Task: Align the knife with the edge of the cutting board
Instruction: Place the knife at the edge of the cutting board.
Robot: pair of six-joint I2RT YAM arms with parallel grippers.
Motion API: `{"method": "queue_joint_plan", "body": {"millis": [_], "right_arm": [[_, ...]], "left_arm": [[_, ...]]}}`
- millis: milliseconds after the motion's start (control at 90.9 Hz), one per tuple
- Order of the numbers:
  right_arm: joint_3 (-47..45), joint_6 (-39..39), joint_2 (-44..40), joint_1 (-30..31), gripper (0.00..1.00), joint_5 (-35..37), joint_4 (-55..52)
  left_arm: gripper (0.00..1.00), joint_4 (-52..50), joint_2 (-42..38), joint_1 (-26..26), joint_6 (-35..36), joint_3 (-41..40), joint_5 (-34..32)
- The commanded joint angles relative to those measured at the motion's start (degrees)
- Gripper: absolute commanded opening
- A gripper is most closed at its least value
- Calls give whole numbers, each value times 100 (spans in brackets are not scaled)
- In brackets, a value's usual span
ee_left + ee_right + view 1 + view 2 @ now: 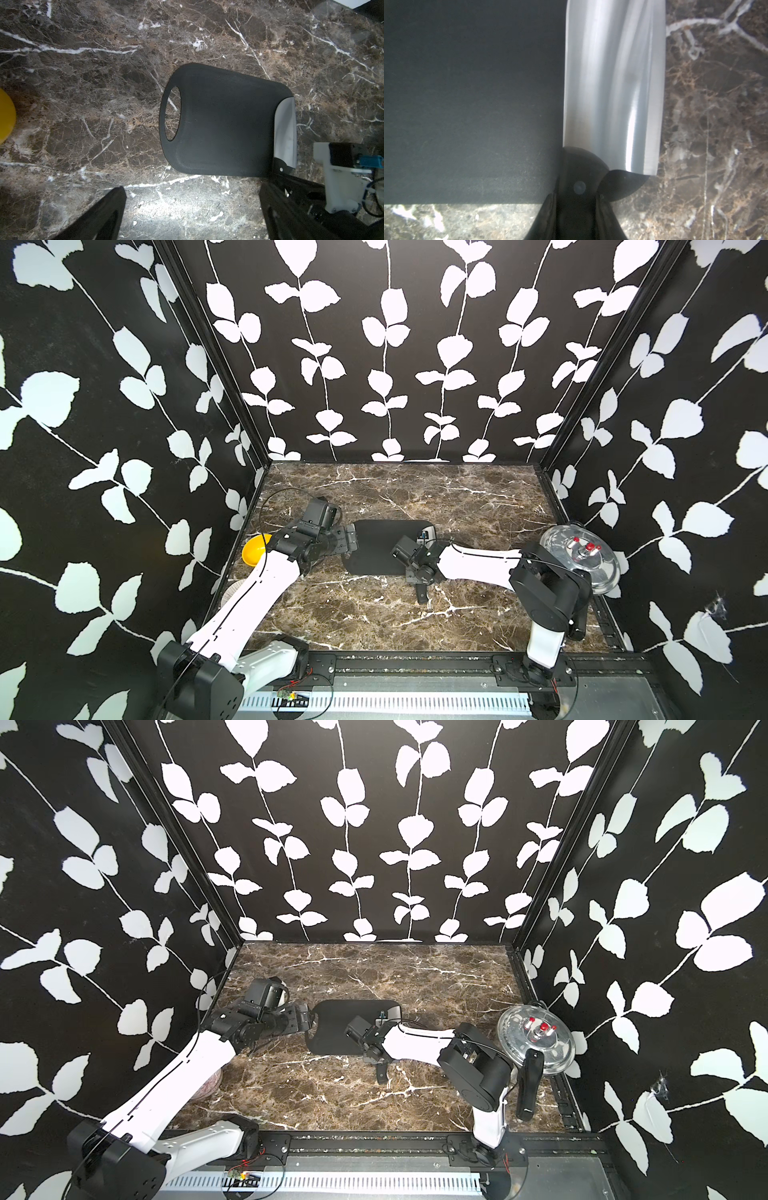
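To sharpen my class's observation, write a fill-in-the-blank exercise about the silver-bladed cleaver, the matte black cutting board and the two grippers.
1. The right gripper is shut on the black ____ of the broad silver steel cleaver.
2. The cleaver's blade lies along the end of the matte black rectangular cutting board opposite its oval ____.
3. The left gripper holds nothing; its jaws stand ____.
4. The round bowl beside the left arm is ____.
Missing words: handle; hole; open; yellow.

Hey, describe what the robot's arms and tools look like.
The left arm and right arm have white shells, black joint housings and thin black cables along them. The left tool and right tool are black, with tapered fingers.
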Motion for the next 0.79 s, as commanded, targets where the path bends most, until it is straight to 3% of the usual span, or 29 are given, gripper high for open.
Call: {"method": "queue_joint_plan", "body": {"millis": [0,319,781], "right_arm": [[-88,-43,-263,-27,0,37,33],[-100,-17,-288,-31,0,46,16],[-39,-16,-455,-27,36,59,-41]], "left_arm": [[98,71,-15,27,-40,-73,8],[98,79,-15,26,-60,-85,30],[98,96,-25,32,-40,-79,26]]}}
